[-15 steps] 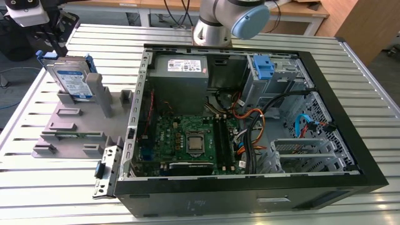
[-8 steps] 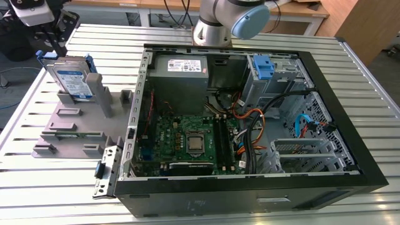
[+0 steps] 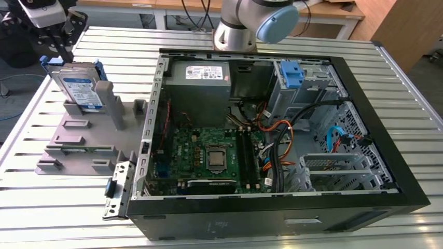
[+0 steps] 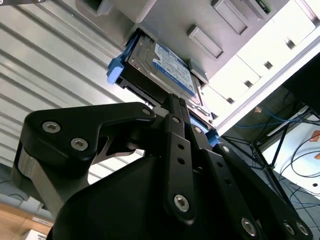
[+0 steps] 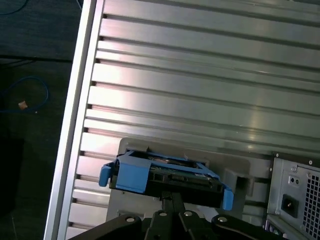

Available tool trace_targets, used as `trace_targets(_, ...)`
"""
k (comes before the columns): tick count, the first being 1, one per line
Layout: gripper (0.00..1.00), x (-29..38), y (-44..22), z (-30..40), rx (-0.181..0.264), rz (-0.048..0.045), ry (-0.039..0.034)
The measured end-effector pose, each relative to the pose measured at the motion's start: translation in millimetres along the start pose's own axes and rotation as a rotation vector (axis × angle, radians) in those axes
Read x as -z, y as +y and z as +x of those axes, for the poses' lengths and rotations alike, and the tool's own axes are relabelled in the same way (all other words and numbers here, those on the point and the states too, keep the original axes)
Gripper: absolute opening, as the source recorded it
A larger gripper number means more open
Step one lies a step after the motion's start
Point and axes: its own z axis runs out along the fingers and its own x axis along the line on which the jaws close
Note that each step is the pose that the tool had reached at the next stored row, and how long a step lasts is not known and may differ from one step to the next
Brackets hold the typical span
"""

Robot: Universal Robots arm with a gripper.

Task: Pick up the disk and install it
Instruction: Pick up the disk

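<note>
1. standing on edge in a slot of the grey fixture point(image 3: 90, 150), the disk point(image 3: 82, 89) is at the exterior view's left, its label facing the camera and its blue carrier framing both sides. the gripper point(image 3: 61, 54) hangs right at the disk's top edge. it is not clamped on the disk. the fixture lies on the slatted metal table point(image 3: 62, 218), between the table's edge and the side wall of the open computer case point(image 3: 387, 155), which is just beside it. bare slats run along the near side of the fixture. inside the case, a bare blue bracket point(image 3: 292, 75) stands in the far bay, next to the grey power supply point(image 3: 201, 72).
2. in the second wrist view, the gripper point(image 4: 172, 102) comes to a point against the disk's point(image 4: 165, 70) near edge, where one blue carrier corner juts out to the side. the fixture point(image 4: 225, 30) rises behind the disk. bare table point(image 4: 50, 65) slats stretch away on one side.
3. in the first wrist view, the disk point(image 5: 165, 175) is seen edge-on, with the carrier's blue ends sticking out past both sides and the gripper point(image 5: 172, 197) at the middle of its edge. the fixture point(image 5: 235, 167) plate shows around it. beyond that the table point(image 5: 200, 90) is wide bare slats up to its long straight rim, with dark floor point(image 5: 30, 125) past the rim. a corner of the computer case point(image 5: 295, 195) sits near one end of the disk.
</note>
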Motion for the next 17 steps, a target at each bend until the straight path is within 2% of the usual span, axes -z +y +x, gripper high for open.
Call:
trace_targets(15,0.11,0.0,0.0,0.0,0.007,0.0,0.0004)
trace_targets(17,0.11,-0.1,0.0,0.0,0.026,0.0,0.0013)
